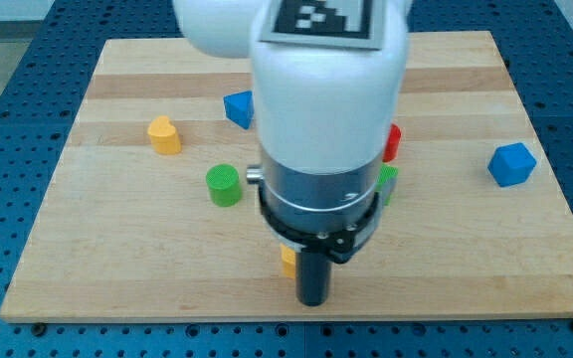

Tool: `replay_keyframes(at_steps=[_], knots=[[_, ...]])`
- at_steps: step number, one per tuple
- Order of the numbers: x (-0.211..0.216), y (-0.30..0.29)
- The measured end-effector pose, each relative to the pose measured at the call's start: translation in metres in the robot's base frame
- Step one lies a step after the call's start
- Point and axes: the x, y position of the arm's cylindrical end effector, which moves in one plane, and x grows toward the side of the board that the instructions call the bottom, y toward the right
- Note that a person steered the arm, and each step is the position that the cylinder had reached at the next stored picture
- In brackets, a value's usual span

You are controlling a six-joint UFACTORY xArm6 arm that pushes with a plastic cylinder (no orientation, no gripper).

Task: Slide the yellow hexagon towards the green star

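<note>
Camera view, one frame: the arm's white body and dark collar fill the middle of the picture, and my tip (311, 301) rests near the bottom edge of the wooden bench (117, 278). No jaws exist on this rig, only the straight rod, so there is nothing to be apart, together or clamped. The yellow hexagon (287, 262) shows only as a small orange-yellow sliver just to the view's left of the rod and slightly above its end; its shape is mostly hidden, and whether rod and block touch cannot be told. The green star (389, 184) peeks out at the view's right of the collar, above and to the right of the hexagon, with a red block (393, 142) just above it, likewise half hidden. Judged from this layout, the push should run up and to the right, so the tip needs to stand at the hexagon's lower left, which it does not now. Well clear of that path lie a green cylinder (223, 185), a yellow block (164, 135), a blue block (238, 107) and a blue cube (511, 164) at far right
</note>
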Motion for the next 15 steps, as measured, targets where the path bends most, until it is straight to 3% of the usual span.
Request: replay_keyframes(at_steps=[5,12,15], knots=[[-0.046,0.004],[-0.046,-0.062],[-0.065,-0.059]])
